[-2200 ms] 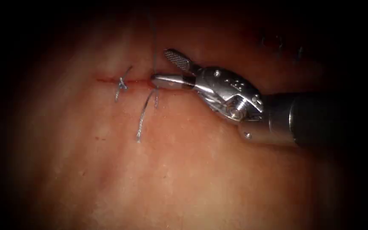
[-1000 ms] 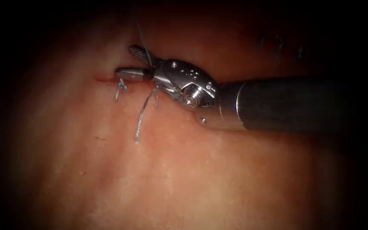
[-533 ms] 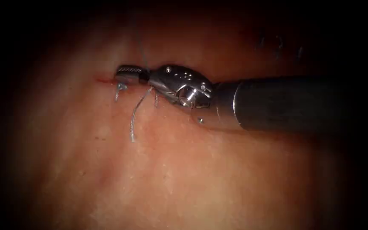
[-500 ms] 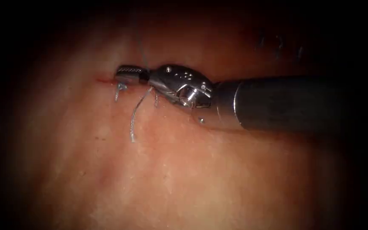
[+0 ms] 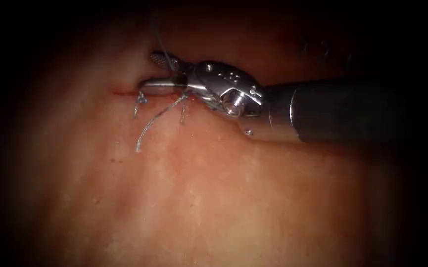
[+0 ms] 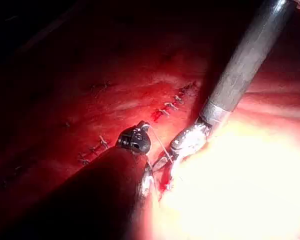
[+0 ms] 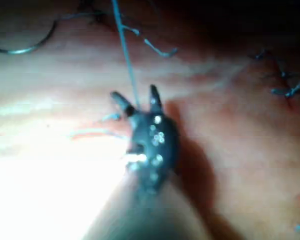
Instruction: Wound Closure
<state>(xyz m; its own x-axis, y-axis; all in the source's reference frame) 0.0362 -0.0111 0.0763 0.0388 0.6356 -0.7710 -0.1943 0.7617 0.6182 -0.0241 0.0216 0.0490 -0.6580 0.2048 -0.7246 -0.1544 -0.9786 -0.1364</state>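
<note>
1. The thread (image 5: 157, 37) is a thin, pale strand. It rises straight up from the cut (image 5: 123, 92) and runs through the gap between the right tool's (image 5: 148, 70) jaws.
2. Those jaws are spread in a narrow V, and the strand passes between them unclamped, so the tool holds nothing. One jaw shows a cross-hatched face. The other, smooth and shiny, lies along the cut line.
3. The cut is a short red slit, bare at its left end. To the right it is covered by the tool's metal wrist and dark shaft.
4. Just below the cut sit a small knot (image 5: 141, 99) and frayed cut ends of thread (image 5: 149, 126), lying loose on the tissue (image 5: 214, 198), which is pink, moist and faintly ridged.
5. In the right wrist view the needle (image 7: 25, 48), a slim curved wire, rests on the tissue well apart from the right tool (image 7: 133, 92), with no tool on it.
6. In the left wrist view the left tool (image 6: 136, 139) is just beside the right tool (image 6: 186, 142). What the left tool holds cannot be told.
7. Below and left of the cut the tissue is open.
</note>
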